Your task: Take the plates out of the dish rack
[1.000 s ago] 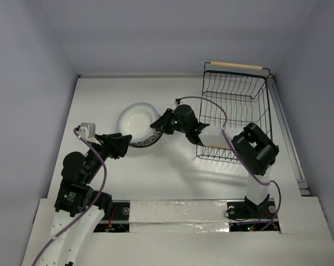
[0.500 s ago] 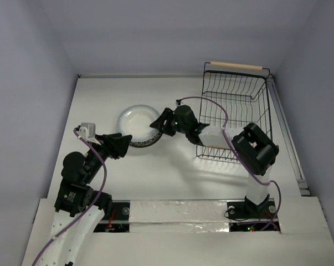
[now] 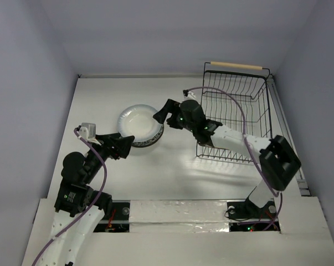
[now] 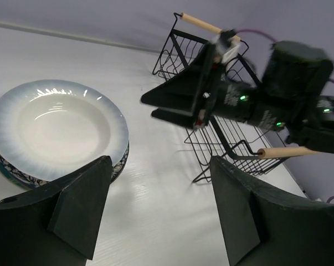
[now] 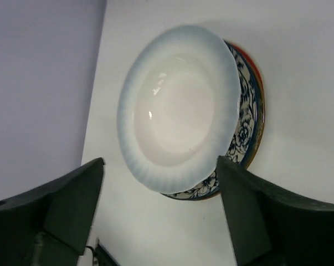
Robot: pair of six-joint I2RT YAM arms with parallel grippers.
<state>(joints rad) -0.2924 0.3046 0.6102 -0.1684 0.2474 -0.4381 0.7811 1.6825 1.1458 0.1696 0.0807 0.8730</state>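
One dish rack point(image 3: 233, 91) is seen, with one stack of plates point(image 3: 139, 121) at its 9 o'clock. Two plates can be told apart: a pale top plate point(image 5: 175, 105) and a red-rimmed patterned plate point(image 5: 247, 138) beneath. The left gripper point(image 4: 160, 166), at the stack's 7 o'clock, and the right gripper point(image 5: 160, 162), above its 3 o'clock rim, are spread wide with nothing held. A second ago the top plate was tilted at the right gripper; now it lies flat.
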